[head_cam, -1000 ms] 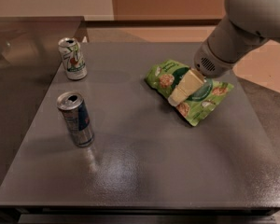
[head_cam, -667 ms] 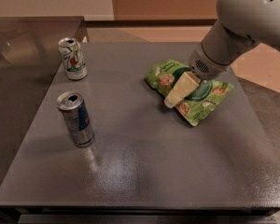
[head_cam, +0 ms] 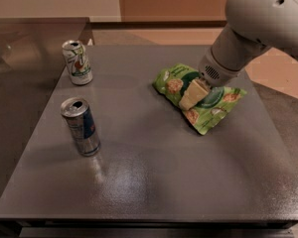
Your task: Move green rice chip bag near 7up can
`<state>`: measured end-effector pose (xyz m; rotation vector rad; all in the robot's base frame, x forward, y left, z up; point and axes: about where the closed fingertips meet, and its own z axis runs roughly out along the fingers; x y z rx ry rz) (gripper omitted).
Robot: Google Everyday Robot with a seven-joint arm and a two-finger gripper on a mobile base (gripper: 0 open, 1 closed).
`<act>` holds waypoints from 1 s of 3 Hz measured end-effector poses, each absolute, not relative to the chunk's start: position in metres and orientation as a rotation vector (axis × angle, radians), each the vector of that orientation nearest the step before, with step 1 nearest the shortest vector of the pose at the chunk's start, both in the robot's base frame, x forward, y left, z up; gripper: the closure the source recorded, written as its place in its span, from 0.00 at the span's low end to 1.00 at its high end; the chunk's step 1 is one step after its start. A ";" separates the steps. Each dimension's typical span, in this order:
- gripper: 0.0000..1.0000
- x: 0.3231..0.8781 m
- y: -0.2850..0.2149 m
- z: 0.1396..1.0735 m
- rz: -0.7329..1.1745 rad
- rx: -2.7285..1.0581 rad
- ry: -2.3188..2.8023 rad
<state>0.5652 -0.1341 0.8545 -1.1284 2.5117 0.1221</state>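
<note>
Currently, one camera view: the gripper (head_cam: 191, 95) rests on the green rice chip bag (head_cam: 211, 103), right side of the table (head_cam: 154, 187); its grip cannot be told. The 7up can (head_cam: 77, 62) stands well apart, far left. Best to clamp the crinkly bag firmly before carrying.

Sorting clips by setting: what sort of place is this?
Likely a break-room or kitchen counter: grey countertop, 7up can, blue and silver can, and green rice chip bag, with the gripper at the bag.

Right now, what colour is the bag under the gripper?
Bright green chip bag, gripper over it; camera view.
</note>
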 end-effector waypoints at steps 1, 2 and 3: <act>0.64 0.566 -0.132 0.857 0.140 -1.135 2.503; 0.88 0.569 -0.120 0.870 0.178 -1.159 2.465; 1.00 0.576 -0.101 0.884 0.220 -1.203 2.412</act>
